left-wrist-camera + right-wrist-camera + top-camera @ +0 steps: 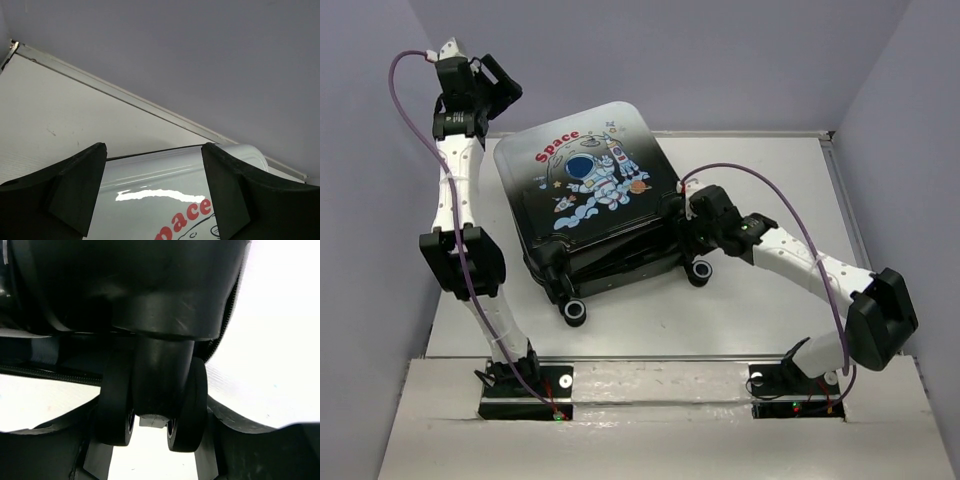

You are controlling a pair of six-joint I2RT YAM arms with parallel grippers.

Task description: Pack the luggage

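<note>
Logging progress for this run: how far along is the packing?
Done: the luggage has its lid over its base but still ajar at the near side, print up. In hand: the right gripper straddles a near-right wheel; the left gripper hangs open over the far left corner. Left: the zipper beside that wheel looks open, so zipping shut seems to remain.

The luggage (582,195) shell fades from white at its far end to black at its near end, printed with a blue-and-white cartoon astronaut and red "Space" lettering. Its wheels (116,405) are black. The desk (770,190) is white. The left arm (455,190) and right arm (810,262) are white with black joints and purple cables (404,110). The left fingers (75,192) are black.
</note>
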